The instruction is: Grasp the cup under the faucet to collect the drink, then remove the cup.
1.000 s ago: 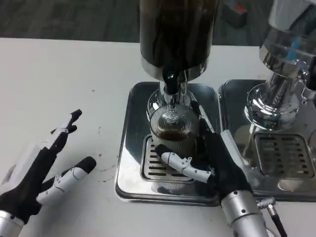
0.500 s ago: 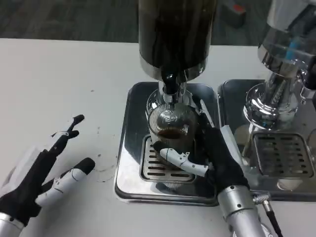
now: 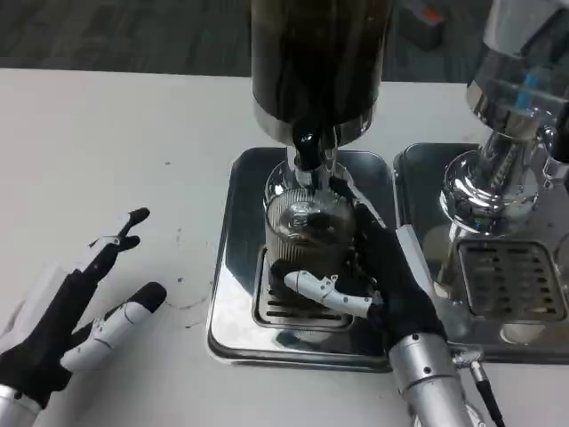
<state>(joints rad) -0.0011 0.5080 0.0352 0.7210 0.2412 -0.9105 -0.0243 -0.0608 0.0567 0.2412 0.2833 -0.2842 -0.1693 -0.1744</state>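
**Ribbed glass cup under dispenser spout, right hand closing on it**

Item: ribbed glass cup (image 3: 307,233), centre of the frame, standing on the slotted grate of the steel drip tray (image 3: 233,267), directly beneath the black spout (image 3: 308,149) of the dark drink dispenser (image 3: 318,62). Dark liquid is showing inside the cup, near the top.

Right hand (image 3: 378,271): wrapping the cup from the right and front, one white finger lying across its lower front, still closing on it.

Left hand (image 3: 76,298): lying at lower left on the white bench (image 3: 107,151), fingers spread apart, holding nothing, well apart from the tray.

Risks, judged: the cup is looking nearly full, so any tilt or jerk while drawing it out is likely to be slopping drink over the rim onto the tray. The spout is hanging close above the rim; lifting before pulling clear could be knocking glass against it. If the faucet is not fully closed, drips would be landing on the grate.

Surroundings: a second drip tray (image 3: 511,276) and a chrome dispenser (image 3: 507,124) are standing just to the right, crowding that side; the way toward the lower frame edge is looking freer.
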